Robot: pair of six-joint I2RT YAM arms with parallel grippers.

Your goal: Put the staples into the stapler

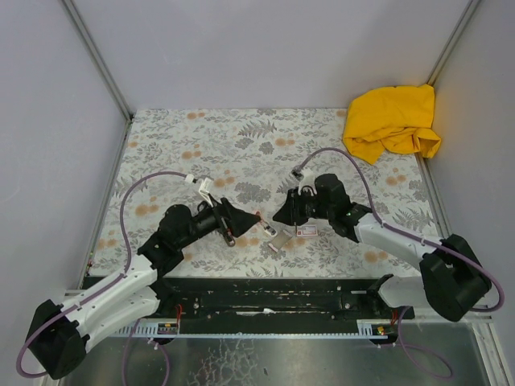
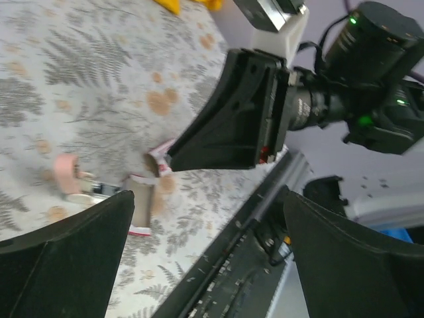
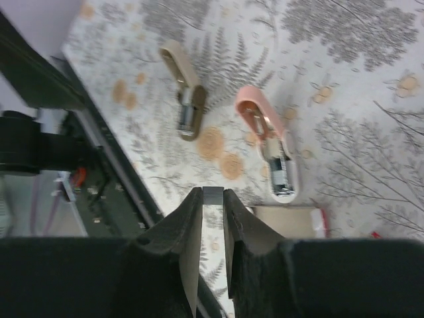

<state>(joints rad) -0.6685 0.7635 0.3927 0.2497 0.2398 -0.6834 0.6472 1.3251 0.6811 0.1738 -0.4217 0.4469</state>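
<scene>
The stapler [image 3: 270,147] lies open on the floral table, its pink cap up and its silver channel showing; it also shows in the top view [image 1: 269,232] and the left wrist view [image 2: 69,175]. A cream piece with metal [image 3: 185,93] lies beside it. My right gripper [image 3: 212,199] is shut on a short silvery strip of staples [image 3: 212,196], held above the table near the stapler. The open box tray [image 3: 289,221] lies just on the near side of its fingers. My left gripper [image 2: 209,265] is open and empty, left of the stapler [image 1: 244,224].
A white-and-red box part [image 1: 306,231] lies under the right arm. A yellow cloth [image 1: 394,121] is bunched in the far right corner. The black base rail [image 1: 273,293] runs along the table's near edge. Grey walls enclose the table.
</scene>
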